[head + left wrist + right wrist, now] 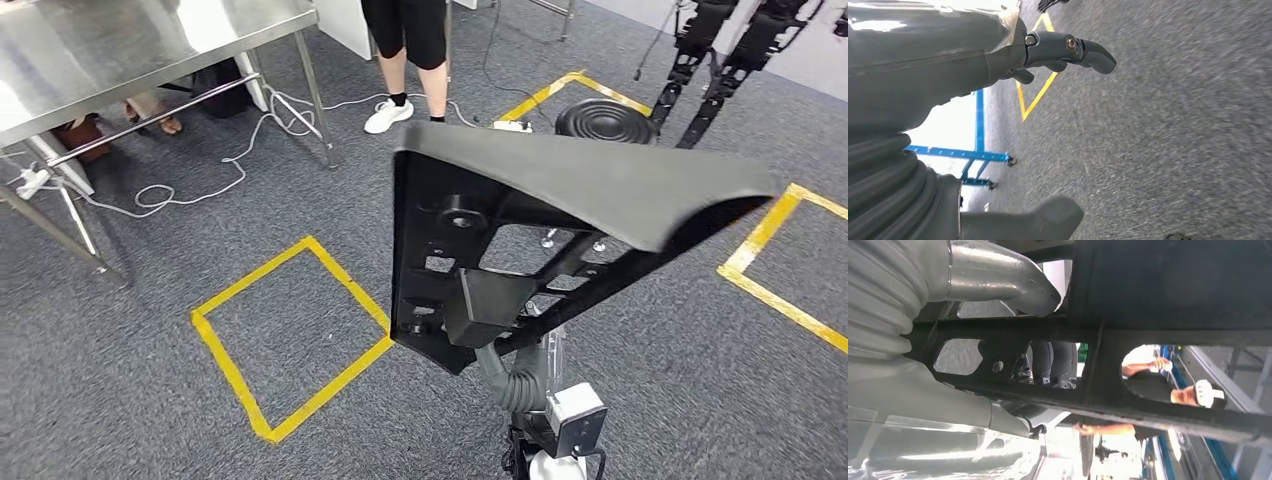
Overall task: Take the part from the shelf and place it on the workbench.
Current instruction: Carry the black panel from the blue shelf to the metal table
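Grey hands on ribbed wrist covers

The left hand (1048, 52) has dark grey fingers (1095, 55) with a round screw at the hinge. The right hand (1003, 287) shows a shiny silver thumb; a white connector block sits at 5 o'clock in the head view.

Grey carpet (120, 380), yellow tape squares (290, 335), seemingly steel table (120, 45).

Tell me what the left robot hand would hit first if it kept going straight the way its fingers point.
Probably just the grey carpet. The left robot hand holds nothing, and its fingers point out over bare floor near the yellow tape. Depth is unclear in this wrist view.
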Controlling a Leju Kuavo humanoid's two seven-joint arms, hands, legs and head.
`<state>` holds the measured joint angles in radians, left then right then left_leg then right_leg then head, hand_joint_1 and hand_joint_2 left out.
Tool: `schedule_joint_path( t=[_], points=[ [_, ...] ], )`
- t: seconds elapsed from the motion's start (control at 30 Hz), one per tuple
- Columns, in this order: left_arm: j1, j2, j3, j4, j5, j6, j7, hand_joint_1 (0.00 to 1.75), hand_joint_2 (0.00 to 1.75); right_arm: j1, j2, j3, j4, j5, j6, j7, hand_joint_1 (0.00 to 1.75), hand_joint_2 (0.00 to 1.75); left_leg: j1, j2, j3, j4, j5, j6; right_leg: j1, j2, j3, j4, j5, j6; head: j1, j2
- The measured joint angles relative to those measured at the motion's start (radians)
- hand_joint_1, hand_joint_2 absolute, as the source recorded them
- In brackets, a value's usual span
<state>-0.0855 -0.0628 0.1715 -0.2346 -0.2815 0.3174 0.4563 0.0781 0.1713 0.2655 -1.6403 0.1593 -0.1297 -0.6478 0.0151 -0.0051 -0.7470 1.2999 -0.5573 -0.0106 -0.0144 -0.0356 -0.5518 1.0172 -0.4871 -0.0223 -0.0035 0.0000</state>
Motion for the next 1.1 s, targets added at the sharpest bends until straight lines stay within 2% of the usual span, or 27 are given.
schedule_joint_path(
  t=[0.03, 0.1, 0.13, 0.17, 0.2, 0.27, 0.33, 0.4, 0.43, 0.47, 0.5, 0.53, 0.6, 0.67, 0.7, 0.73, 0.77, 0.83, 0.9, 0.97, 1.0, 1.03, 1.1],
  points=[
    [0.000, 0.000, 0.001, 0.000, 0.000, 0.000, 0.000, 0.00, 1.75, 0.000, 0.000, 0.000, 0.000, 0.000, 0.000, 0.000, 1.75, 1.75, 0.000, 0.006, 0.020, -0.041, 0.028, 0.002, 0.001, -0.010, 0.001, 0.000, -0.002, 0.000, 0.000, 0.000],
    [-0.001, 0.001, 0.002, 0.000, 0.000, 0.000, 0.000, 0.00, 1.75, 0.000, 0.000, 0.000, 0.000, 0.001, 0.000, 0.000, 1.75, 1.75, -0.004, 0.041, 0.094, -0.180, 0.089, 0.009, 0.005, -0.028, 0.007, 0.000, -0.006, 0.002, 0.000, 0.000],
    [-0.003, 0.002, 0.002, 0.000, 0.000, 0.000, 0.000, 0.00, 1.75, -0.001, 0.000, 0.000, 0.000, 0.001, 0.000, 0.000, 1.75, 1.75, -0.008, 0.058, 0.123, -0.236, 0.106, 0.015, 0.009, -0.037, 0.009, 0.001, -0.009, 0.006, 0.001, 0.000],
    [-0.004, 0.002, 0.002, 0.000, 0.000, 0.000, 0.000, 0.00, 1.75, -0.001, 0.000, 0.000, 0.000, 0.001, 0.000, 0.000, 1.75, 1.75, -0.012, 0.069, 0.139, -0.267, 0.111, 0.020, 0.012, -0.045, 0.011, 0.001, -0.012, 0.011, 0.001, 0.000],
    [-0.006, 0.002, 0.002, 0.000, 0.000, 0.000, 0.000, 0.00, 1.75, -0.001, 0.000, 0.000, 0.000, 0.001, 0.000, 0.000, 1.75, 1.75, -0.017, 0.070, 0.142, -0.276, 0.108, 0.025, 0.014, -0.053, 0.012, 0.000, -0.014, 0.015, 0.002, 0.000],
    [-0.005, 0.003, 0.002, 0.000, 0.000, 0.000, 0.000, 0.00, 1.75, -0.002, 0.001, 0.000, -0.002, 0.001, 0.000, 0.000, 1.75, 1.75, -0.016, 0.047, 0.146, -0.285, 0.113, 0.037, 0.016, -0.067, 0.017, -0.001, -0.019, 0.024, 0.003, 0.000],
    [-0.004, 0.003, 0.003, 0.000, 0.000, 0.000, 0.000, 0.00, 1.75, -0.003, 0.002, 0.000, -0.004, 0.002, 0.000, -0.001, 1.75, 1.75, -0.010, 0.026, 0.156, -0.298, 0.121, 0.050, 0.016, -0.039, 0.003, 0.040, -0.045, 0.028, 0.005, 0.000],
    [-0.006, 0.003, 0.003, 0.000, 0.000, 0.000, 0.000, 0.00, 1.75, -0.003, 0.000, 0.000, -0.005, 0.002, 0.000, -0.001, 1.75, 1.75, -0.006, 0.005, 0.161, -0.302, 0.124, 0.056, 0.011, 0.008, -0.051, 0.154, -0.096, 0.022, 0.011, 0.000],
    [-0.007, 0.003, 0.003, 0.000, 0.000, 0.000, 0.000, 0.00, 1.75, -0.002, -0.001, 0.000, -0.005, 0.003, 0.000, -0.001, 1.75, 1.75, -0.006, -0.007, 0.160, -0.302, 0.124, 0.058, 0.009, 0.019, -0.085, 0.218, -0.118, 0.021, 0.013, 0.000],
    [-0.007, 0.003, 0.003, 0.000, 0.000, 0.000, 0.000, 0.00, 1.75, -0.001, -0.002, -0.001, -0.005, 0.003, -0.001, -0.001, 1.75, 1.75, -0.006, -0.022, 0.160, -0.302, 0.124, 0.057, 0.007, 0.024, -0.110, 0.260, -0.126, 0.024, 0.014, 0.000],
    [-0.007, 0.003, 0.003, 0.000, 0.000, 0.000, 0.000, 0.00, 1.75, -0.001, -0.003, -0.001, -0.005, 0.003, -0.001, -0.001, 1.75, 1.75, -0.006, -0.036, 0.160, -0.301, 0.124, 0.057, 0.005, 0.027, -0.118, 0.266, -0.119, 0.031, 0.014, 0.000],
    [-0.007, 0.002, 0.003, 0.000, 0.000, -0.001, 0.000, 0.00, 1.75, -0.002, -0.003, -0.002, -0.005, 0.003, -0.001, -0.001, 1.75, 1.75, -0.006, -0.050, 0.162, -0.301, 0.124, 0.056, 0.003, 0.030, -0.108, 0.234, -0.095, 0.040, 0.014, 0.000],
    [-0.007, 0.002, 0.003, 0.000, 0.000, -0.001, 0.000, 0.00, 1.75, -0.005, -0.004, -0.002, -0.005, 0.003, -0.001, -0.001, 1.75, 1.75, -0.006, -0.077, 0.165, -0.299, 0.121, 0.051, -0.004, 0.056, -0.053, 0.101, -0.031, 0.056, 0.015, 0.000],
    [-0.007, 0.002, 0.004, 0.000, 0.000, 0.000, 0.000, 0.00, 1.75, -0.007, -0.003, -0.003, -0.004, 0.004, -0.001, 0.000, 1.75, 1.75, -0.008, -0.097, 0.163, -0.296, 0.118, 0.040, -0.007, 0.080, -0.013, 0.011, 0.004, 0.053, 0.015, 0.000],
    [-0.006, 0.003, 0.005, 0.000, 0.000, 0.000, 0.000, 0.00, 1.75, -0.008, -0.002, -0.003, -0.003, 0.004, -0.001, 0.000, 1.75, 1.75, -0.008, -0.104, 0.161, -0.295, 0.119, 0.034, -0.005, 0.083, -0.008, 0.002, 0.007, 0.046, 0.014, 0.000],
    [-0.004, 0.004, 0.006, 0.000, 0.000, 0.000, 0.000, 0.00, 1.75, -0.010, -0.001, -0.004, -0.003, 0.004, -0.001, 0.000, 1.75, 1.75, -0.006, -0.110, 0.157, -0.295, 0.119, 0.028, -0.003, 0.076, -0.006, 0.000, 0.010, 0.038, 0.014, 0.000],
    [-0.002, 0.005, 0.007, 0.000, 0.000, 0.000, 0.000, 0.00, 1.75, -0.013, 0.000, -0.004, -0.003, 0.004, 0.000, 0.001, 1.75, 1.75, -0.003, -0.108, 0.155, -0.294, 0.119, 0.024, -0.003, 0.069, -0.005, -0.001, 0.012, 0.032, 0.013, 0.000],
    [0.000, 0.005, 0.008, 0.000, 0.002, 0.000, 0.000, 0.00, 1.75, -0.019, 0.003, -0.005, -0.003, 0.003, 0.002, 0.003, 1.75, 1.75, -0.002, -0.069, 0.141, -0.263, 0.098, 0.015, -0.006, 0.055, -0.002, -0.004, 0.013, 0.019, 0.008, 0.000],
    [-0.002, 0.005, 0.013, 0.000, 0.008, -0.002, 0.000, 0.00, 1.75, -0.020, 0.005, -0.006, -0.001, 0.002, 0.006, 0.004, 1.75, 1.75, -0.002, -0.018, 0.090, -0.157, 0.042, 0.007, -0.004, 0.036, -0.001, -0.005, 0.011, 0.008, 0.003, 0.000],
    [-0.001, 0.005, 0.019, 0.000, 0.014, -0.003, 0.000, 0.00, 1.75, -0.019, 0.005, -0.006, 0.004, 0.000, 0.008, 0.002, 1.75, 1.75, -0.001, -0.003, 0.025, -0.033, -0.006, 0.002, 0.000, 0.014, -0.001, -0.005, 0.008, 0.003, 0.002, 0.000],
    [0.000, 0.005, 0.022, 0.000, 0.015, -0.004, 0.000, 0.00, 1.75, -0.018, 0.005, -0.007, 0.007, -0.001, 0.010, 0.001, 1.75, 1.75, -0.001, -0.001, 0.011, -0.012, -0.005, 0.002, 0.001, 0.005, 0.000, -0.005, 0.007, 0.002, 0.002, 0.000],
    [0.001, 0.005, 0.023, 0.000, 0.016, -0.005, 0.000, 0.00, 1.75, -0.019, 0.005, -0.007, 0.009, -0.002, 0.012, -0.001, 1.75, 1.75, -0.001, 0.001, 0.018, -0.029, 0.015, 0.004, 0.003, -0.003, 0.001, -0.005, 0.005, 0.001, 0.002, 0.000],
    [0.001, 0.006, 0.027, 0.000, 0.017, -0.009, 0.000, 0.00, 1.75, -0.022, 0.005, -0.007, 0.012, -0.005, 0.016, -0.002, 1.75, 1.75, -0.002, 0.015, 0.083, -0.157, 0.079, 0.013, 0.005, -0.014, 0.004, -0.005, 0.002, 0.002, 0.002, 0.000]
  ],
)
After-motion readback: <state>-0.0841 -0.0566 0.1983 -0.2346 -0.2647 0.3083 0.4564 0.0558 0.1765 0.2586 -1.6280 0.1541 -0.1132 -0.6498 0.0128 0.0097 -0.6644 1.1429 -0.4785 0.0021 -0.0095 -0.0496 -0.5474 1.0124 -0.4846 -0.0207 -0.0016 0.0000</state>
